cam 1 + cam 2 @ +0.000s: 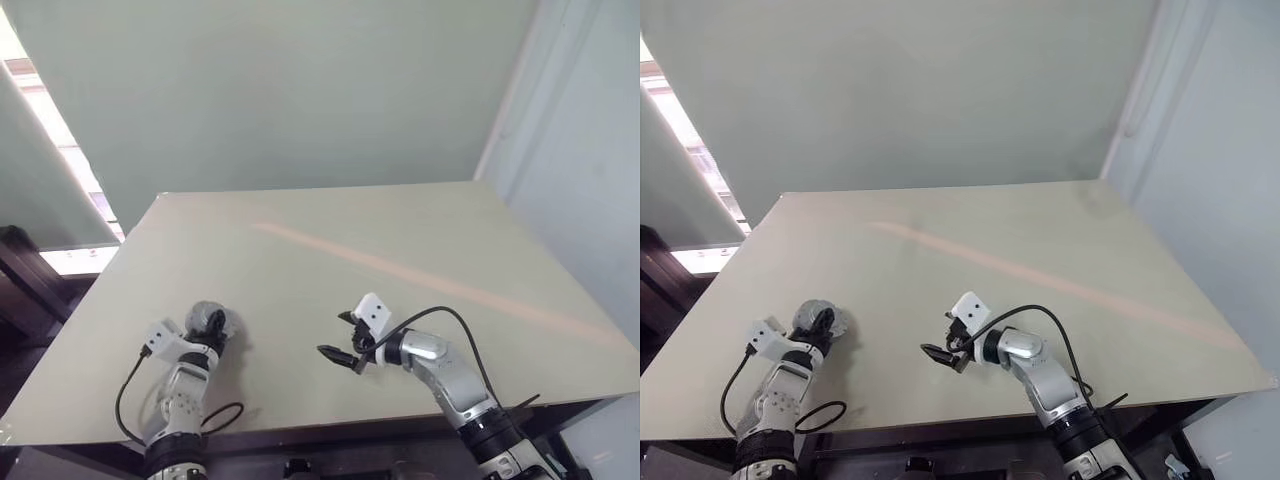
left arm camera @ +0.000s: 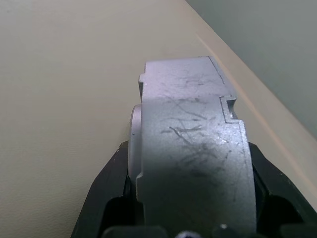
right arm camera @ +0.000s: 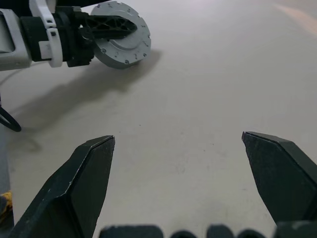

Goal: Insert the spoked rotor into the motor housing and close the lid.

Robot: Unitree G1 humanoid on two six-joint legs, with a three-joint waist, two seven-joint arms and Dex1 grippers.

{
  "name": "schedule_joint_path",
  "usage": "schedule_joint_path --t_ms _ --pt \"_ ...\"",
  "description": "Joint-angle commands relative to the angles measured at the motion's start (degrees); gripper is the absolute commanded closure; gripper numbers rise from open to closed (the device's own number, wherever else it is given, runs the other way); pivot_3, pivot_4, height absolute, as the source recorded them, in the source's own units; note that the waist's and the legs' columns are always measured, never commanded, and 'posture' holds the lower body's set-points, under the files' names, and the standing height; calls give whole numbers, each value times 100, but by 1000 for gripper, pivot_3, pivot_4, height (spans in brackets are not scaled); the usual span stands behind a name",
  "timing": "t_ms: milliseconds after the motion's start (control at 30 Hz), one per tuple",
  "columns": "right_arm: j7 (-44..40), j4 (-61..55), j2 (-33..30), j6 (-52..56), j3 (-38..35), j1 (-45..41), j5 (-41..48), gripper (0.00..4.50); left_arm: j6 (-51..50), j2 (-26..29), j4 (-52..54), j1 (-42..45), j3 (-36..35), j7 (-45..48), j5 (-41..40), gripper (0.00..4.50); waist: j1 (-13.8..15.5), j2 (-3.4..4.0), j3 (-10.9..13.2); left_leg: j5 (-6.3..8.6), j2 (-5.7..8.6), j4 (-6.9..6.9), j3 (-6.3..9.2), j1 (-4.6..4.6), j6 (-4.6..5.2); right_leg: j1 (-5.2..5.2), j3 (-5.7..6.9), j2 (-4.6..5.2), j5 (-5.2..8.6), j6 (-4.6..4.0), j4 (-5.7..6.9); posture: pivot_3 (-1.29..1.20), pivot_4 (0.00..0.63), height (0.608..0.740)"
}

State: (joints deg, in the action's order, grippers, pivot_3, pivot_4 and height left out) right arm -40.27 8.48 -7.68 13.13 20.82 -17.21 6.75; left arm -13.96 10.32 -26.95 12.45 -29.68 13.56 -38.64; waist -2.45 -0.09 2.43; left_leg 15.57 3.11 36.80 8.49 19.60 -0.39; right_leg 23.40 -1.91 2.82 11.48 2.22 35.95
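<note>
My left gripper (image 1: 212, 326) is shut on the motor housing (image 3: 124, 45), a round grey metal body with a notched rim, held low over the table's near left part. Its flat grey face, the lid (image 3: 130, 38), is turned toward my right gripper, with a black finger (image 3: 111, 25) lying across it. In the left wrist view the scratched grey metal (image 2: 193, 148) sits clamped between both black fingers (image 2: 111, 171). My right gripper (image 1: 333, 335) hovers open and empty to the right of it, pointing at it across bare table. The spoked rotor is hidden.
The beige table (image 1: 400, 230) stretches far ahead, with a faint pinkish stripe (image 1: 420, 272) running across it. Its near edge lies just behind both wrists. A black cable (image 1: 455, 320) loops over the right arm, and a wall stands beyond the far edge.
</note>
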Motion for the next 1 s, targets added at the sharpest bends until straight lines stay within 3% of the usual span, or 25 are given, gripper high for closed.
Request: schedule_joint_path --t_ms 33,167,200,500,767,1000 --pt "-8 -245 18 -64 -23 -99 -15 0 204 142 34 187 21 -114 249 1459 0 0 0 0 -1 1 0 -1 0 0 0 0 -1 0 1 0 0 740" --pt "-9 -217 19 -68 -11 -121 -28 0 231 172 -62 183 71 -234 497 133 1 0 0 -1 0 3 -1 -1 0 -1 0 -1 -4 1 2 0 0 740" --pt "-10 -202 19 -75 -8 -130 -34 0 254 172 -67 177 76 -281 565 17 1 -1 -1 0 0 3 -1 -1 0 -1 0 -1 -4 1 1 0 0 740" --pt "-31 -51 11 -123 0 -231 -77 0 668 434 -203 -17 169 -1663 1701 17 -47 -7 -6 0 -9 3 -10 -14 -1 -1 -8 -6 -9 -4 13 0 0 740" --pt "-53 77 36 -182 -37 -281 -110 0 1028 483 321 -376 318 -2068 2239 17 -60 -8 -8 7 -68 6 -34 -28 -18 0 -23 -62 -26 -33 13 0 0 740" --pt "-64 196 33 -258 -61 -309 -143 0 805 441 756 -572 376 -2072 2232 17 -38 -8 -8 6 -95 9 -35 -25 -36 1 -17 -90 -33 -45 11 0 0 740"
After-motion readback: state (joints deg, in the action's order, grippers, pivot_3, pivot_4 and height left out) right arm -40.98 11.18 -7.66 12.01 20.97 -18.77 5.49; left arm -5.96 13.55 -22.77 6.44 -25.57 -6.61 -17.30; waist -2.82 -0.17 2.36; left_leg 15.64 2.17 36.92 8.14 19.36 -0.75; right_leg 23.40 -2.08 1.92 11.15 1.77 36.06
